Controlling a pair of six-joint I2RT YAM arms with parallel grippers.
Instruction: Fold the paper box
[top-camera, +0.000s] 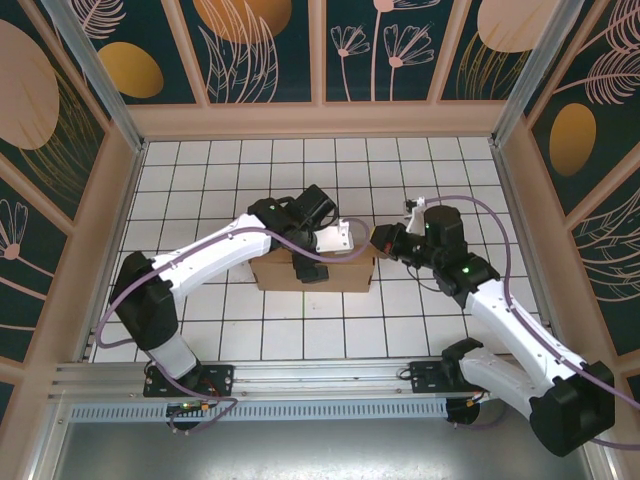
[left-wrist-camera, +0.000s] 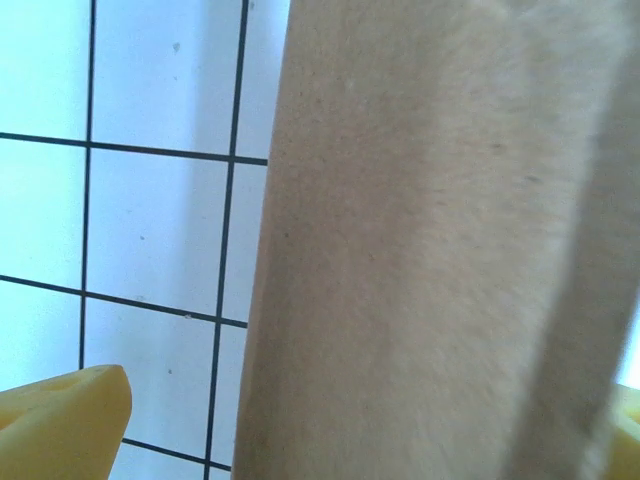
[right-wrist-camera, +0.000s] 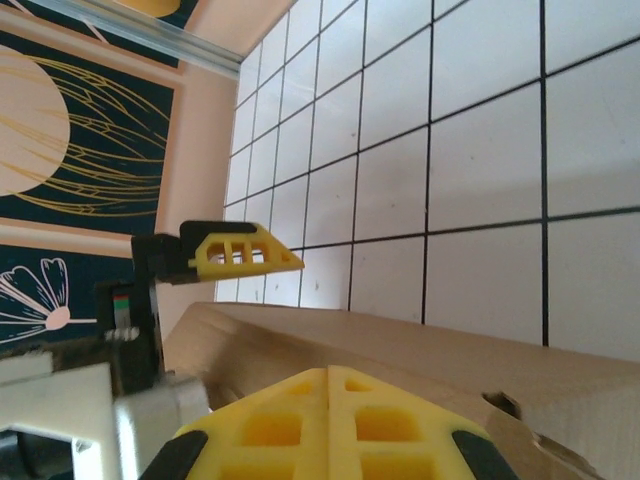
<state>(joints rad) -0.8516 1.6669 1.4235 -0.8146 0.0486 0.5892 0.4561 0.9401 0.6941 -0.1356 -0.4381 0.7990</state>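
The plain brown corrugated cardboard paper box (top-camera: 330, 275) sits on the white tiled table (top-camera: 200, 180), near its middle, with its walls raised into a shallow rectangular shape. The left gripper (top-camera: 335, 240) hangs over the box's top edge with its jaws spread wide. In the left wrist view a cardboard wall (left-wrist-camera: 430, 250) stands between its yellow fingers (left-wrist-camera: 60, 425). The right gripper (top-camera: 380, 240) is at the box's right end, its yellow fingers (right-wrist-camera: 330, 420) pressed together and holding nothing, just above the cardboard (right-wrist-camera: 400, 350).
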